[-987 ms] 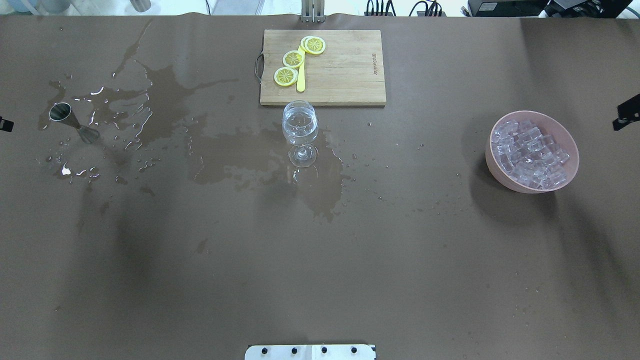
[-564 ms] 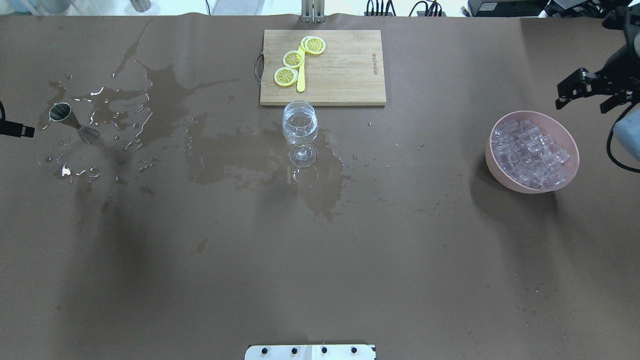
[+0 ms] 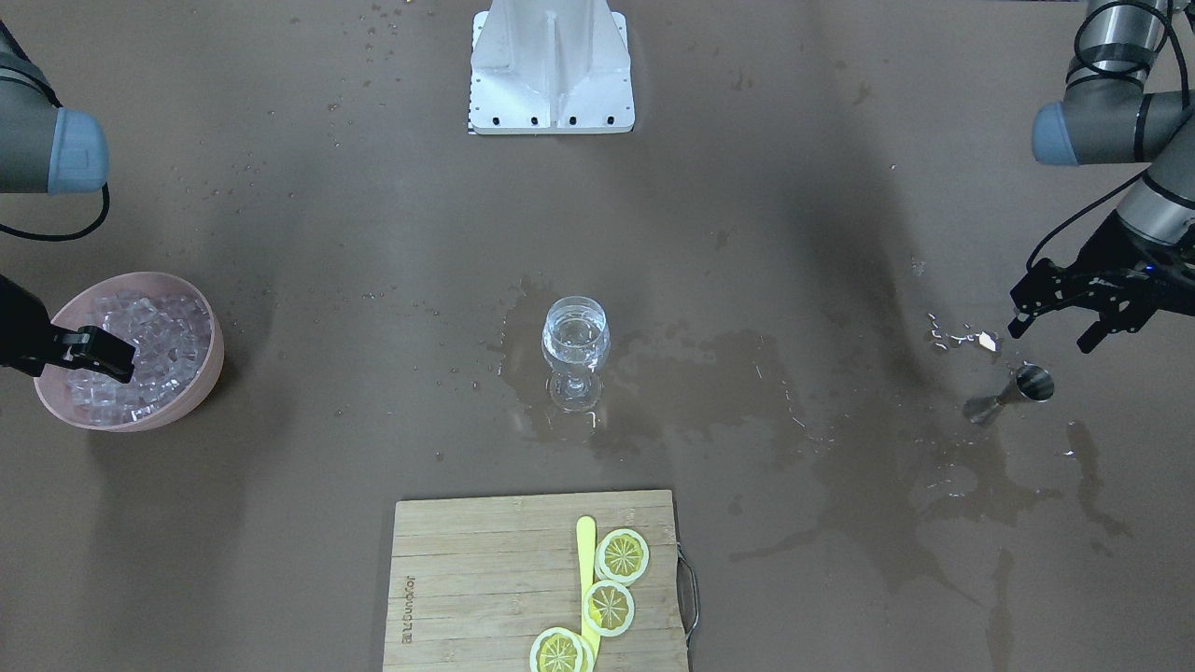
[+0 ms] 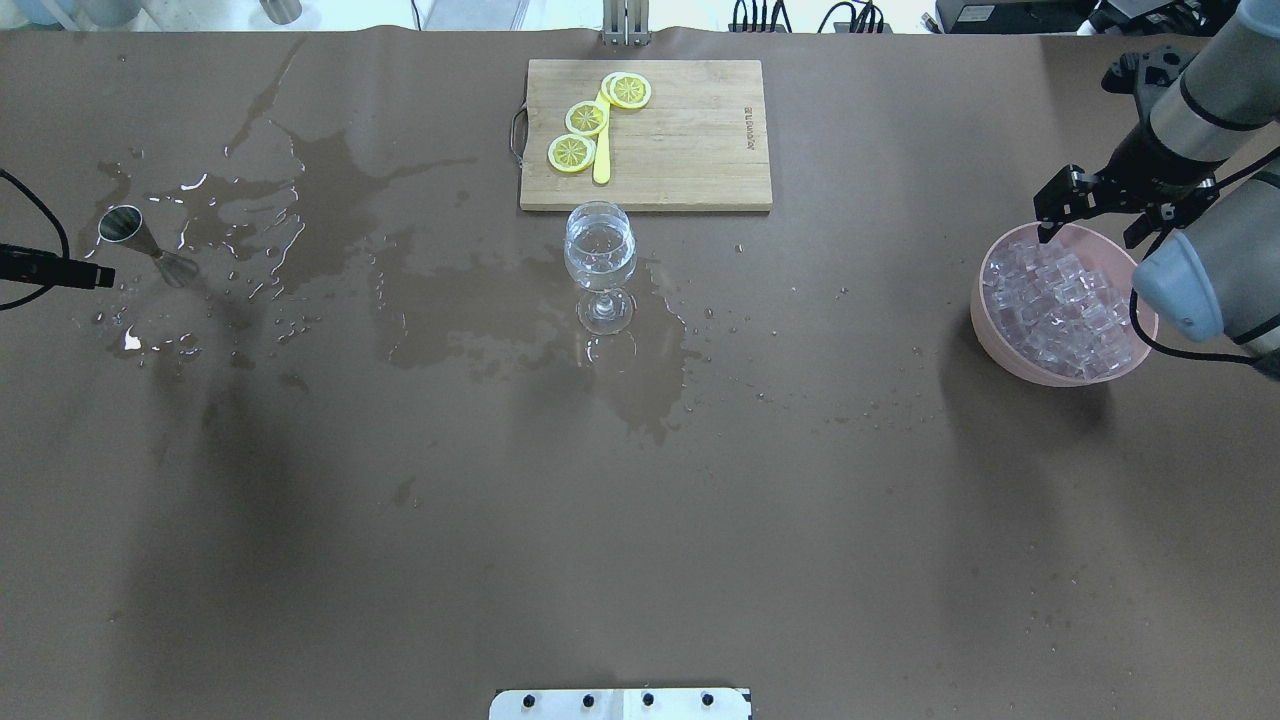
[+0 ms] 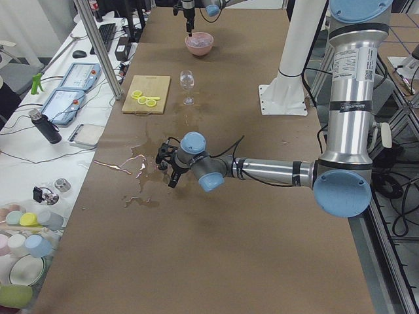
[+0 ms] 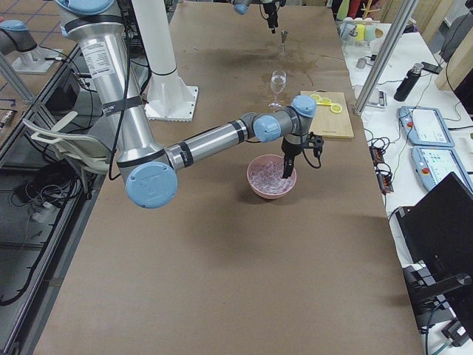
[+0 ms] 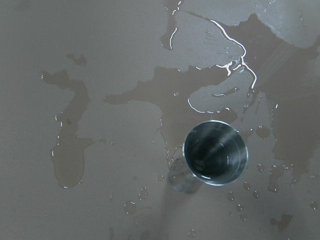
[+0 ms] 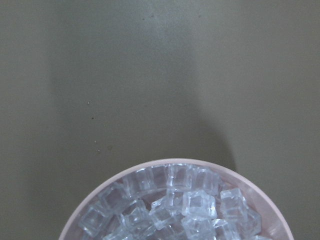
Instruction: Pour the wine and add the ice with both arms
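Left claw point(image 3: 1052, 336) hung open, empty, needing to straddle the jigger point(image 3: 1027, 385) squarely; right claw point(image 4: 1088, 237) gaped empty above the ice point(image 4: 1060, 300).

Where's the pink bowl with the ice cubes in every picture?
Front-facing: pink bowl at the left edge, mid height.
Overhead: pink bowl at the right, above mid height.
Exterior left: pink bowl far off, top centre.
Exterior right: pink bowl near the centre.
Left wrist: not in it.
Right wrist: pink bowl at the bottom edge, ice inside.
Landmark: the wine glass, mid-table in all four exterior views.
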